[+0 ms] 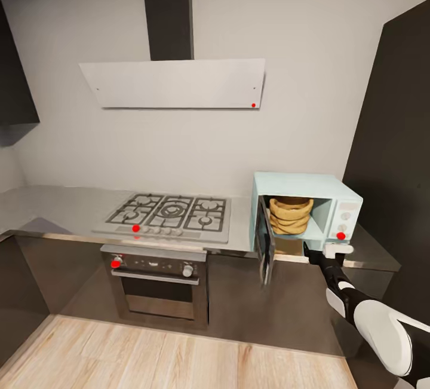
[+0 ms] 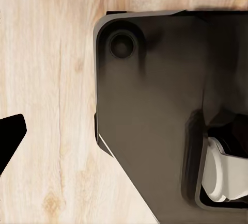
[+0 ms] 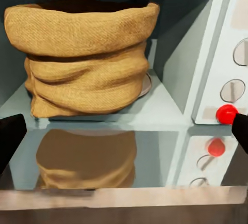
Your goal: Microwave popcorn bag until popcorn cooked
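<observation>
The mint-blue microwave (image 1: 346, 204) stands on the grey countertop (image 1: 65, 207) at the right, with its dark door (image 1: 266, 251) swung open to the left. Inside it the mustard-yellow popcorn bag (image 1: 291, 214) sits upright on the cavity floor (image 3: 88, 64). The bag's rolled rim hides any kernels. My right gripper (image 1: 316, 253) is open just in front of the cavity, level with the counter edge, its black fingertips (image 3: 10, 136) spread apart and touching nothing. My left gripper (image 2: 124, 141) hangs over the floor, with one black finger (image 2: 11, 139) at the picture's edge.
A gas hob (image 1: 170, 216) lies left of the microwave, with a built-in oven (image 1: 156, 284) beneath it and a white hood (image 1: 173, 83) above. A tall dark cabinet (image 1: 394, 138) rises right of the microwave. Wooden floor (image 1: 149, 353) and my dark base (image 2: 155, 105) are below.
</observation>
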Tool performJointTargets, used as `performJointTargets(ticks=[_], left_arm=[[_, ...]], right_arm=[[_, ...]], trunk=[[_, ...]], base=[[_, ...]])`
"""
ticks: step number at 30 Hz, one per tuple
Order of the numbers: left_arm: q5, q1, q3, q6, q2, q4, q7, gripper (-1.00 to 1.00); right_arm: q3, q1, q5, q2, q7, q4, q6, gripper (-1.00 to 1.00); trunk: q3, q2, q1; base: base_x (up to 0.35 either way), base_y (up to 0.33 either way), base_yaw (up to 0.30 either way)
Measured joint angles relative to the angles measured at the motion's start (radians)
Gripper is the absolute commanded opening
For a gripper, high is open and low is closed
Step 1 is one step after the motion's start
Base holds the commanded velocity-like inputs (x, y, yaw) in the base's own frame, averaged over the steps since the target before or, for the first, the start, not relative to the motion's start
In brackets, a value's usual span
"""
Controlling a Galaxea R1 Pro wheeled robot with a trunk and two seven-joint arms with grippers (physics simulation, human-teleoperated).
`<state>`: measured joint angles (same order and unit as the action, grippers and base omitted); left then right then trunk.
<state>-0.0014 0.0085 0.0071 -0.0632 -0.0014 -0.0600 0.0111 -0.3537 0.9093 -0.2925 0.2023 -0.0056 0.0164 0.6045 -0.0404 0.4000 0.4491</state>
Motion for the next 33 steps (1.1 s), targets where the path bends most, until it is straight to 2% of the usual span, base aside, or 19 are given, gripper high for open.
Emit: performJointTargets(ticks=[8,12,15,23,29,33], left_arm=[[0.000,0.000,-0.001,0.000,0.000,0.000,0.000,1.00],[0.000,0.000,-0.001,0.000,0.000,0.000,0.000,1.00],[0.000,0.000,-0.001,0.000,0.000,0.000,0.000,1.00],[0.000,0.000,-0.001,0.000,0.000,0.000,0.000,1.00],[0.000,0.000,-0.001,0.000,0.000,0.000,0.000,1.00],[0.000,0.000,-0.001,0.000,0.000,0.000,0.000,1.00]], right_arm=[[0.000,0.000,-0.001,0.000,0.013,0.000,0.001,1.00],[0.001,0.000,-0.009,0.000,0.098,-0.002,0.003,1.00],[0.001,0.000,-0.007,0.000,0.121,-0.002,0.003,1.00],[0.000,0.000,-0.006,0.000,0.125,-0.002,0.005,1.00],[-0.001,0.000,-0.006,0.000,0.124,-0.002,0.007,1.00],[-0.001,0.000,-0.005,0.000,0.124,-0.001,0.007,1.00]], trunk=[[0.000,0.000,0.000],[0.000,-0.001,0.000],[0.000,-0.001,0.001],[0.000,0.000,0.000],[0.000,0.000,0.000],[0.000,0.000,0.000]], base=[[0.317,0.000,0.000],[0.200,0.000,0.000],[0.034,0.000,0.000],[0.224,-0.002,0.000],[0.290,-0.163,0.000],[0.067,-0.050,0.000]])
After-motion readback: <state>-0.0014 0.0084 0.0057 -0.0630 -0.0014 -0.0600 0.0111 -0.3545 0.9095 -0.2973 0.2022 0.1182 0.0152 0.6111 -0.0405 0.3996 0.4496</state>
